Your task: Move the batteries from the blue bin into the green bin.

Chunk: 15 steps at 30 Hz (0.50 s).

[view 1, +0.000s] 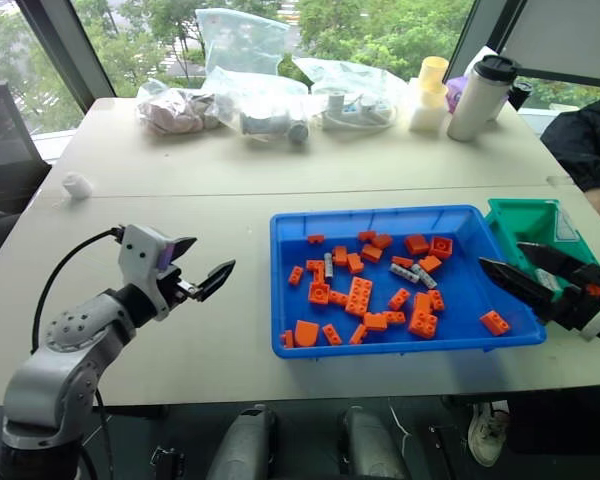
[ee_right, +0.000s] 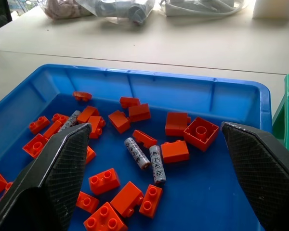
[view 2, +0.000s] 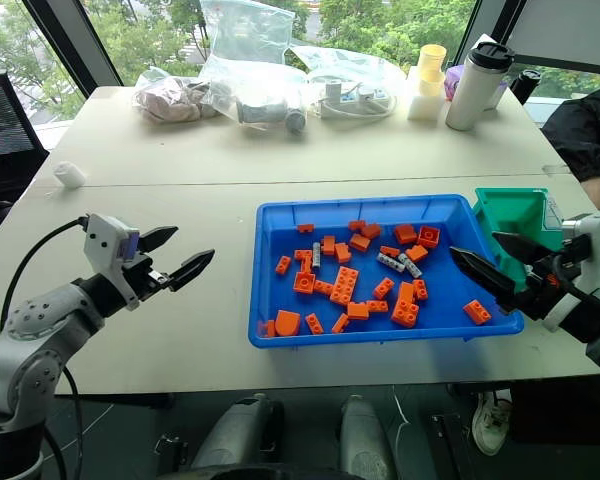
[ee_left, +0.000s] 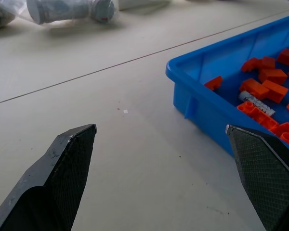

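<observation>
Batteries (ee_right: 143, 155) lay half-hidden among bricks (ee_right: 104, 180) in the blue bin (view 1: 380, 218), green bin (view 1: 525, 222) beside it partly blocked by the right gripper (view 1: 515, 268), left gripper (view 1: 202, 264) off the bin's other side, both wide open, empty.

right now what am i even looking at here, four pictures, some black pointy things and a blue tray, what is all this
It is a two-armed robot at a table. Two pictures come from cameras in its head, looking down over its arms. The other two come from a camera on each wrist, so the black points rising from the bottom are that hand's own fingers.

The left hand hangs open over bare table. The right hand is open at the blue bin's right end. Neither holds anything.

In the blue bin lie orange toy bricks and a few grey batteries. The green bin stands beside it. Bags and a flask sit at the far edge.
</observation>
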Each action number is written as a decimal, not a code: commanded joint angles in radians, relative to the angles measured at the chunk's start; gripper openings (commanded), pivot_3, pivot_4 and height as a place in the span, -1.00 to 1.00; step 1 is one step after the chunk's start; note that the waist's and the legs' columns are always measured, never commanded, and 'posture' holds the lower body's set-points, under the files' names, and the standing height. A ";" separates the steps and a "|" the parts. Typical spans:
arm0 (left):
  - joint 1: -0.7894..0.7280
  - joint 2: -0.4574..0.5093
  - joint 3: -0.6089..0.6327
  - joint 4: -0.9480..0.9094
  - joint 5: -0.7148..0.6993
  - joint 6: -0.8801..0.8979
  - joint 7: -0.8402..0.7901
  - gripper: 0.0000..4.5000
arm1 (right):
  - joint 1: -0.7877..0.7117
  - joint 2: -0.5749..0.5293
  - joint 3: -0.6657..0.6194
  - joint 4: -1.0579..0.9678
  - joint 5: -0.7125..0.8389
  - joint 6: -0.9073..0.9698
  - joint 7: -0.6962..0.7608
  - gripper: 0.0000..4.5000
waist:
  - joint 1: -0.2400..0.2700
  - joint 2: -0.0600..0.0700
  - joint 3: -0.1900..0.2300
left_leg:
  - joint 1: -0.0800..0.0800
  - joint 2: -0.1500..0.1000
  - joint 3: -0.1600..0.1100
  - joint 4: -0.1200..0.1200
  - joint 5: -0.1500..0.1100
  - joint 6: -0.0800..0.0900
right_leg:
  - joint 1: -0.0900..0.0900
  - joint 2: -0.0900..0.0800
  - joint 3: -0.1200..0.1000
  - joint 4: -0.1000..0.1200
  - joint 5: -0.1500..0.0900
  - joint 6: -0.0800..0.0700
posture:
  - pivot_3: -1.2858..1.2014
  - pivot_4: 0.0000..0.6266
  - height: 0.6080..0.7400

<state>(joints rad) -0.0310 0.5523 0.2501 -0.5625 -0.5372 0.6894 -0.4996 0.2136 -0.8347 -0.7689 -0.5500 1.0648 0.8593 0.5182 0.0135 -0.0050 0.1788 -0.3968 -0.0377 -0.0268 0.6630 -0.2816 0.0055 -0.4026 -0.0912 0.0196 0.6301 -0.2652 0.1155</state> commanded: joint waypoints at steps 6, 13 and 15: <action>-0.015 -0.004 0.000 -0.012 -0.008 -0.018 0.004 1.00 | 0.008 0.001 -0.026 -0.048 0.017 -0.014 -0.009 0.98 | 0.000 0.000 0.000 | 0.000 0.000 0.000 0.000 0.000 0.000 | 0.000 0.000 0.000 0.000 0.000 0.000 | 0.03 -0.52 1.00; -0.011 -0.009 0.007 -0.015 -0.016 -0.017 0.008 1.00 | 0.009 0.006 -0.019 -0.050 0.014 -0.018 -0.011 0.98 | 0.000 0.000 0.000 | 0.000 0.000 0.000 0.000 0.000 0.000 | 0.000 0.000 0.000 0.000 0.000 0.000 | 0.03 -0.52 1.00; -0.013 -0.008 0.007 -0.014 -0.016 -0.017 0.009 1.00 | 0.006 0.007 -0.014 -0.050 0.013 -0.019 -0.014 0.98 | 0.000 0.000 0.000 | 0.000 0.000 0.000 0.000 0.000 0.000 | 0.000 0.000 0.000 0.000 0.000 0.000 | 0.03 -0.52 1.00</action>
<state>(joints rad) -0.0365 0.5431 0.2478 -0.5600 -0.5452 0.6887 -0.4922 0.2240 -0.8312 -0.7684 -0.5687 1.0652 0.8592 0.5067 0.0134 -0.0050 0.1788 -0.3969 -0.0377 -0.0267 0.6630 -0.2816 0.0055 -0.4026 -0.0912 0.0196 0.6301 -0.2650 0.1160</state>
